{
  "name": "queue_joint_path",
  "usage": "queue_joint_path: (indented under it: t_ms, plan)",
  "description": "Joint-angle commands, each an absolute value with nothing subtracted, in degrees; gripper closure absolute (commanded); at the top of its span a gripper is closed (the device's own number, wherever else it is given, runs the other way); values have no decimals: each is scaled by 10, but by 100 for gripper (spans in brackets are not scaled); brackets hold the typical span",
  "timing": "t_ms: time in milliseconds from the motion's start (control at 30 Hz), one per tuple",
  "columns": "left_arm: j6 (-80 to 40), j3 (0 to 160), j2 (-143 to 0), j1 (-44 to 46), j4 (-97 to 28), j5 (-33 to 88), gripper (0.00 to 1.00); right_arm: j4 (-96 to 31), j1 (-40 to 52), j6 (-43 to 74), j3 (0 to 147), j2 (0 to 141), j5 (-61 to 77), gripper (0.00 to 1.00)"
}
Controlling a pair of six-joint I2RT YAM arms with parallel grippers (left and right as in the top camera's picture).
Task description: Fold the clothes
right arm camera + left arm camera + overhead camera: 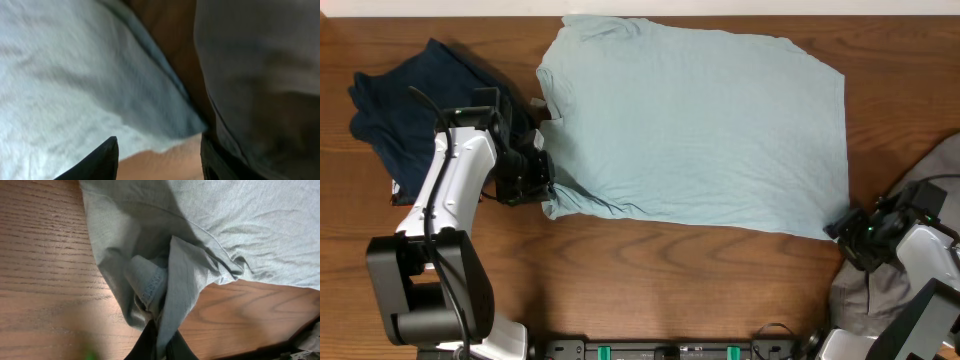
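A light blue T-shirt lies spread flat across the middle of the wooden table. My left gripper is shut on the shirt's bunched front left corner; in the left wrist view the cloth runs down between the black fingers. My right gripper is open at the shirt's front right corner. In the right wrist view the corner lies between the two spread fingers, over bare wood.
A dark navy garment lies crumpled at the far left, behind my left arm. A grey garment is heaped at the right edge, under and beside my right arm; it fills the right of the right wrist view.
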State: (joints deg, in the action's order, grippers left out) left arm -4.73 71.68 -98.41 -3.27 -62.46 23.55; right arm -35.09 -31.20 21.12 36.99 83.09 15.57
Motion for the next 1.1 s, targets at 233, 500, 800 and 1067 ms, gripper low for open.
queue_joint_path:
  t_ms: [233,500,800,1067]
  plan:
    - [-53,714,-980,-34,-625,229,94,-321,-306,244,364,848,129,46]
    - [-53,714,-980,-34,-624,229,94,-293,-281,249,358,901,129,50]
    - [-53,714,-980,-34,-625,229,94,-265,-275,253,358,918,137,99]
    - [-52,715,-947,-34,-644,231,94,-377,-287,235,448,884,138,99]
